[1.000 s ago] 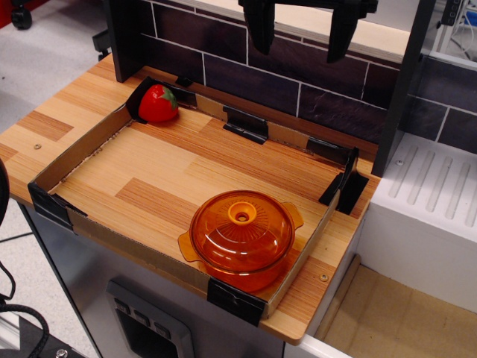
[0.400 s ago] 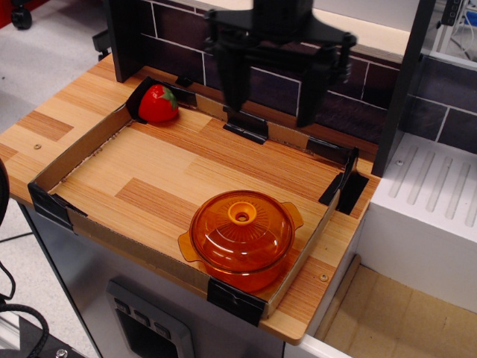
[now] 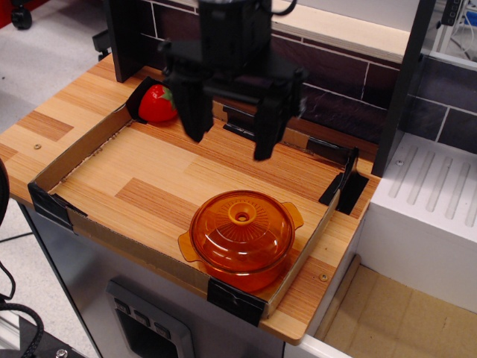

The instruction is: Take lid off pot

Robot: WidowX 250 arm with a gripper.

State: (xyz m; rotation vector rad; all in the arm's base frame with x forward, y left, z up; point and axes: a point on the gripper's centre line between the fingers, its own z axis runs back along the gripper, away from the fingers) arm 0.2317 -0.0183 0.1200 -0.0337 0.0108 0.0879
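Note:
The orange translucent pot stands in the front right corner of the cardboard tray. The domed orange lid sits closed on it, with its small ring knob at the centre. My black gripper hangs open above the tray's middle, behind and a little left of the pot. Its two fingers are spread wide and hold nothing. The fingertips are well above the lid and do not touch it.
A red toy strawberry lies in the tray's back left corner. The low cardboard tray wall rims the wooden counter. A dark brick backsplash stands behind. A white ribbed drainer is at the right.
The gripper has come down and forward-left from the top of the view toward the pot, staying open. The pot, lid and strawberry have not moved.

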